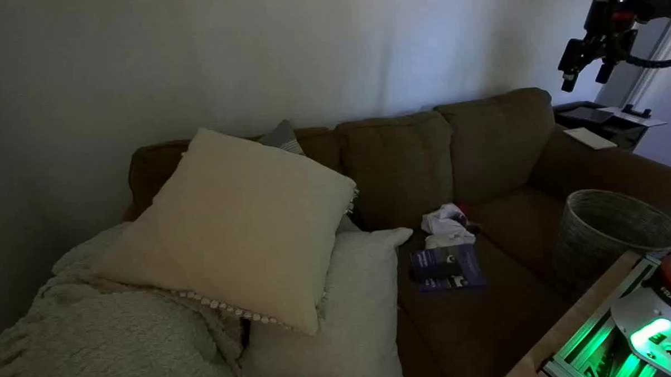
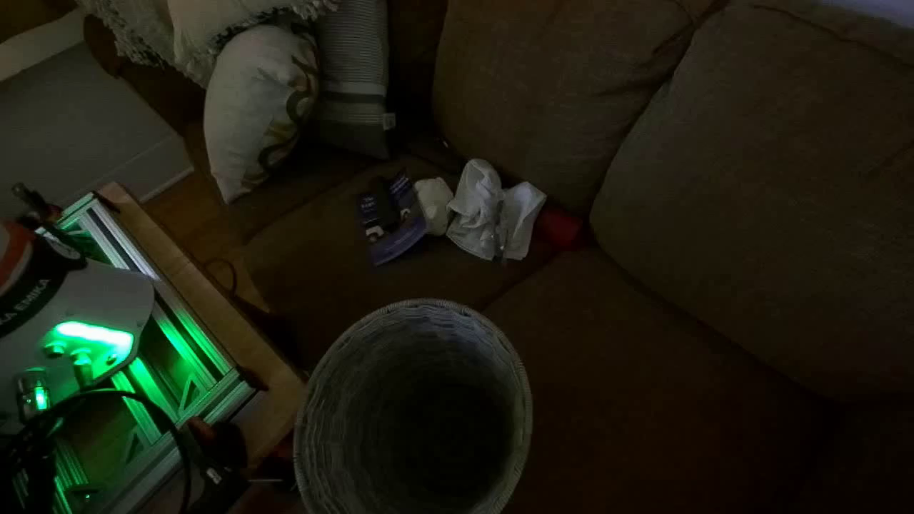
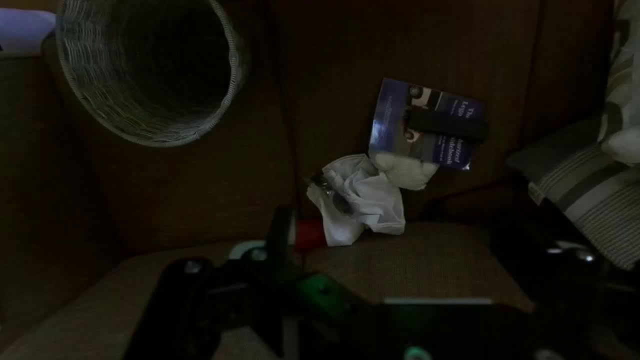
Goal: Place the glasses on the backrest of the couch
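Glasses (image 3: 342,202) lay on white cloth (image 3: 372,194) near the back edge of the couch seat (image 3: 210,195), your tabletop, so with your jaws wide apart and empty, you probably needed to pinch them alone, catching no fabric, before rising to the backrest (image 1: 399,172).

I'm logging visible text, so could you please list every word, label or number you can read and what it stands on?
"FRANKA": robot base, in an exterior view.
"EMIKA": robot base, in an exterior view; the preceding word is cut off.
"The Lego", faint: book, wrist view; other cover words are blurred or hidden by a dark object.
Any print on the tag of the striped pillow is too small to read.
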Motion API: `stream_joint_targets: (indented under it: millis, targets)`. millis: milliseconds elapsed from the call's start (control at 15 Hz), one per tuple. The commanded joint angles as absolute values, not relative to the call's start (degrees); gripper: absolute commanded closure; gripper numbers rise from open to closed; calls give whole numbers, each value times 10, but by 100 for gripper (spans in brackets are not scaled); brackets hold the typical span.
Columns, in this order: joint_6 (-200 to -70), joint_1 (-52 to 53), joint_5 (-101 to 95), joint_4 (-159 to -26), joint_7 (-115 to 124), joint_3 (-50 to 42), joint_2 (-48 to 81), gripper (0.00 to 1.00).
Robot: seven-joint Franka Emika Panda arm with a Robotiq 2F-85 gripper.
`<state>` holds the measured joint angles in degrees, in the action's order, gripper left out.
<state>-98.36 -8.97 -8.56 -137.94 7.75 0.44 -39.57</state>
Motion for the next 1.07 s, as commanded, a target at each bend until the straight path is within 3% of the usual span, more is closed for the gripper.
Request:
stream_joint_targets:
  millis: [0, 467, 800, 1000]
  targets:
    - [-981, -80, -90, -1378, 82, -2, -395, 0]
    - [-1009, -75, -93, -1374, 82, 2, -379, 0]
    - [-1072, -83, -96, -1308, 17, -49, -220, 0]
    - [-1044, -91, -90, -1251, -14, -76, -115, 0]
